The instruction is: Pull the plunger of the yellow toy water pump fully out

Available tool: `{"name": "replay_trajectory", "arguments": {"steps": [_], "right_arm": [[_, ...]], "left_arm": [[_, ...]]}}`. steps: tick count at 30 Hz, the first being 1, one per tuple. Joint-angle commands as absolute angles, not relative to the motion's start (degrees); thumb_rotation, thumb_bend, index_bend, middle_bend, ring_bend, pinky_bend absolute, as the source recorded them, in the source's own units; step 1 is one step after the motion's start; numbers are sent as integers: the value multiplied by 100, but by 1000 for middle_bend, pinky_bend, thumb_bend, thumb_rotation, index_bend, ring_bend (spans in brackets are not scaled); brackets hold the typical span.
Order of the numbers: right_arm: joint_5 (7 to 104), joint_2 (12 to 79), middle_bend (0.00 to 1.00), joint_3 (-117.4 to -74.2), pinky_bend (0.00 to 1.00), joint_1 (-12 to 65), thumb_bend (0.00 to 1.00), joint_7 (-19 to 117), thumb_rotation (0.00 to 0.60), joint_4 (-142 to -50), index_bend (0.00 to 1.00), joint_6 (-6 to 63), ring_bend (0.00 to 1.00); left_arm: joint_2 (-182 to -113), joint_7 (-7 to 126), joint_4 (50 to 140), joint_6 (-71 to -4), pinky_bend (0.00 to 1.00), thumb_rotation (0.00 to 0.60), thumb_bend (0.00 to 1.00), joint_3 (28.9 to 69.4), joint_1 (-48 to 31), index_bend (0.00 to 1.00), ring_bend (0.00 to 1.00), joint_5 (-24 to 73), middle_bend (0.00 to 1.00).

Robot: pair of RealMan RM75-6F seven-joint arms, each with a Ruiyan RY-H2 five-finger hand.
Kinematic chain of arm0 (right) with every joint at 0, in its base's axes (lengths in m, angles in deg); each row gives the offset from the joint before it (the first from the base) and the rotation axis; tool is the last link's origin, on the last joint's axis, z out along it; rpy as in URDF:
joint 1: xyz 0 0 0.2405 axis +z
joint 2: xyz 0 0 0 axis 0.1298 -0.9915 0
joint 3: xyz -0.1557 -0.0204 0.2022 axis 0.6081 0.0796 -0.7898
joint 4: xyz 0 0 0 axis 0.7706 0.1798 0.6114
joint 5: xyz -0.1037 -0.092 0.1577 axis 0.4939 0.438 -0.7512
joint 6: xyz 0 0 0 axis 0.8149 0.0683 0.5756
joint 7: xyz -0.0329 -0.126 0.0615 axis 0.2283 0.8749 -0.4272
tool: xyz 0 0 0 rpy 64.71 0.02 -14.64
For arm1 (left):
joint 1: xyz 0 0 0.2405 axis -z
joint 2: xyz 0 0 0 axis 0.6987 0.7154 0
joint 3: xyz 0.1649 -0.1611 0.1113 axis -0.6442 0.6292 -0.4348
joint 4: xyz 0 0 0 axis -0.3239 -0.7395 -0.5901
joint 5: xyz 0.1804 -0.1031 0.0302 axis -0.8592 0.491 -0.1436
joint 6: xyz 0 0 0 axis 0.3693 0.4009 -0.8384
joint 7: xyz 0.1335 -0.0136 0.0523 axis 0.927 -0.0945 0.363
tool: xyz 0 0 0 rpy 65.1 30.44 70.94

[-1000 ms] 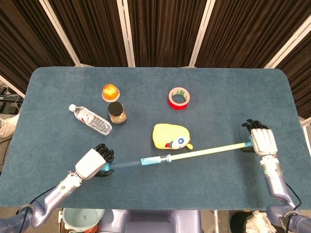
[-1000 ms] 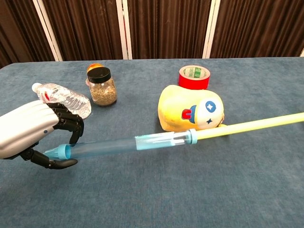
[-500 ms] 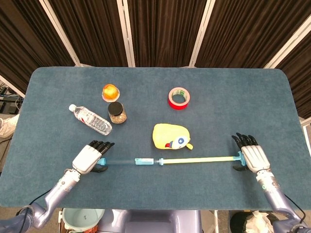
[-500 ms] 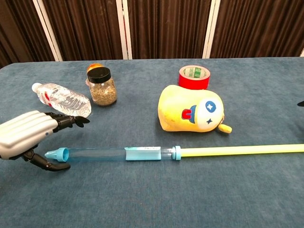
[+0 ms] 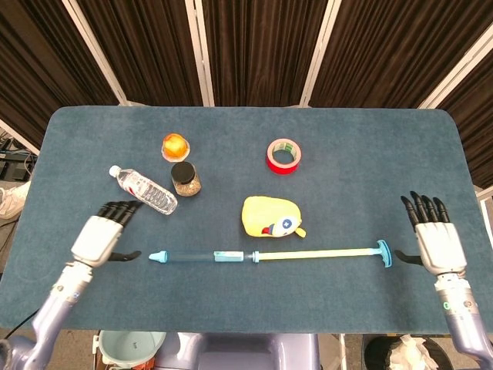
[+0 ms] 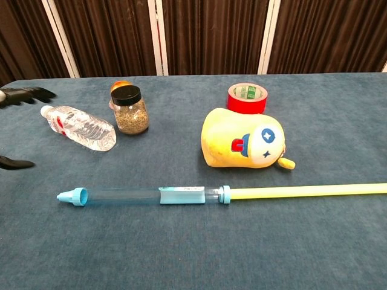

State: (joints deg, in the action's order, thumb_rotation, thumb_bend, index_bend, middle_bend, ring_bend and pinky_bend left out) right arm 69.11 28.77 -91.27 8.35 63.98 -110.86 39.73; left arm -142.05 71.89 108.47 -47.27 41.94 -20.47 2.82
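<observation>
The toy water pump lies flat on the blue table, its clear blue barrel [image 5: 202, 256] [image 6: 145, 196] to the left and its long yellow plunger rod [image 5: 316, 253] [image 6: 302, 191] drawn far out to the right, ending in a blue T-handle [image 5: 383, 253]. My left hand [image 5: 100, 236] hovers left of the barrel's nozzle, fingers spread, holding nothing; only its fingertips [image 6: 27, 93] show in the chest view. My right hand [image 5: 436, 240] is right of the handle, apart from it, fingers spread and empty.
A yellow plush toy [image 5: 269, 216] sits just behind the pump's middle. A water bottle [image 5: 143, 190], a jar with a black lid [image 5: 185, 178], an orange fruit [image 5: 175, 144] and a red tape roll [image 5: 283, 156] stand further back.
Both hands let go of the pump and drew outward, left hand to the left, right hand to the right. The pump now lies on the table.
</observation>
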Motion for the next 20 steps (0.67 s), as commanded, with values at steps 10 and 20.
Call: {"name": "replay_trajectory", "arguments": {"steps": [10,20], "right_arm": [[6361,3078,0,-9318,0,298,0,7329,600,-11435,0,4897,0],[6303,3043,0,-9410,0,313,0,7100,600,-11331,0,4734,0]], "left_arm": [[-13942,7993,11282,-5287,167,600,89,4536,-2570,78,125,980,104],[-14026,7953,11144,-5250,167,600,89,4534,-2565,72,125,806,106]]}}
